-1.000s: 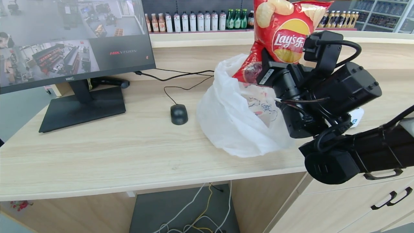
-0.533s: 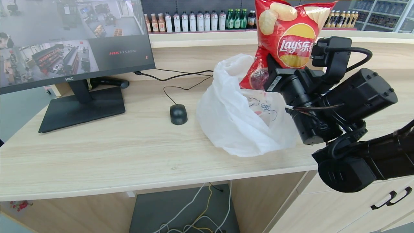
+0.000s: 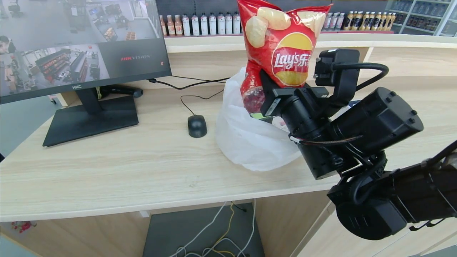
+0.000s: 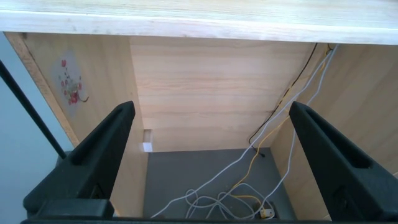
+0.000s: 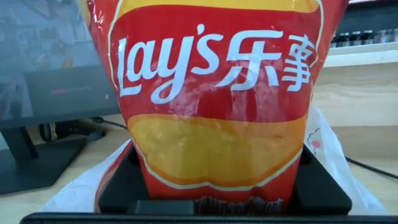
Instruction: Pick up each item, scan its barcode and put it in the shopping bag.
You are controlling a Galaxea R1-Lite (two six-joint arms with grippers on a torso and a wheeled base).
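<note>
Hanging below the table (image 4: 186, 18) edge, the left hand (image 4: 208, 162) is spread wide, holding nothing. On top sit a monitor (image 3: 78, 43), a mouse (image 3: 197, 125) and a white bag (image 3: 246, 142). The right hand (image 3: 266, 98) grips the chips (image 3: 282, 46) upright, lower end at the bag's mouth.

I've got the red chip bag (image 3: 282, 53) standing upright, pinched near its bottom edge by the right gripper (image 3: 265, 93), just above the mouth of the white plastic shopping bag (image 3: 246, 139). That one sits crumpled and open on the counter (image 3: 142, 167).
</note>
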